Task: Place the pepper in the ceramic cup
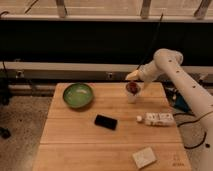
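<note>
The small pale ceramic cup (131, 96) stands upright at the back right of the wooden table (70, 145). The dark red-brown pepper (132, 88) sits in the cup's mouth, its top showing above the rim. My gripper (132, 76) hangs just above the cup and the pepper, at the end of the white arm that reaches in from the right.
A wide green bowl (77, 95) stands at the back left. A flat black object (105, 121) lies mid-table. A white bottle (159, 118) with a small white cap lies right of centre. A pale block (143, 157) lies near the front edge.
</note>
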